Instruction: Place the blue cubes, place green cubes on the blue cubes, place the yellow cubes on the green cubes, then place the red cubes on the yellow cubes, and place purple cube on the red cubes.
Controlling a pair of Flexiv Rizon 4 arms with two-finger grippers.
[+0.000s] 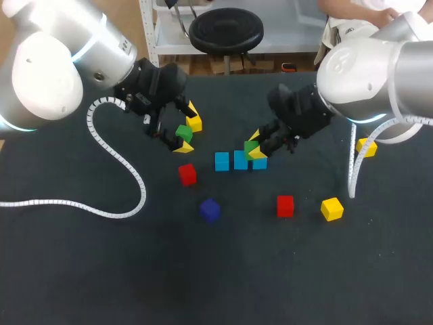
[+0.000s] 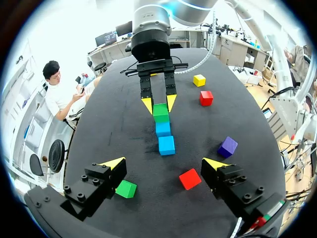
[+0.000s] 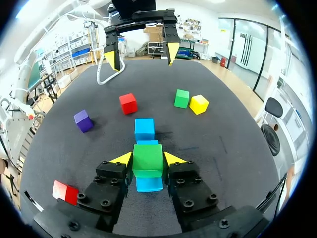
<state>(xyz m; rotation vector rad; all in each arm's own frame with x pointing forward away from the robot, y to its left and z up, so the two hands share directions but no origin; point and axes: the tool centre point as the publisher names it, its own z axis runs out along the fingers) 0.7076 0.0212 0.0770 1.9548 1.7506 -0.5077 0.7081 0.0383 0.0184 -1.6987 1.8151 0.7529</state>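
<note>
**Right gripper** (image 1: 256,150): it sits just right of frame centre in the head view. Its fingers are clamped from two sides on the held green cube (image 3: 147,159). The cube is over the right end of the row of three blue cubes (image 1: 241,160) at mid-frame. In the right wrist view, blue surface shows directly under the cube and ahead of it. Whether the cube rests on the blue cube beneath or hangs just above it cannot be determined.

**Left gripper** (image 2: 165,163): it sits upper left of centre in the head view. Its fingers stand wide apart and grip nothing. The loose green cube (image 2: 126,189) lies on the dark table (image 1: 101,271) between the fingers. It is just beside one finger and well apart from the other. The first yellow cube (image 1: 194,123) lies close to this gripper, toward its upper right in the head view.

**Loose cubes, head view:**
- The first red cube (image 1: 187,174) lies lower left of the blue row.
- The purple cube (image 1: 210,209) lies below the first red cube, near centre.
- The second red cube (image 1: 285,205) and the second yellow cube (image 1: 332,208) lie near each other, lower right of centre.
- The third yellow cube (image 1: 366,147) lies toward the right edge, partly behind the right arm's white cable (image 1: 352,172).
</note>
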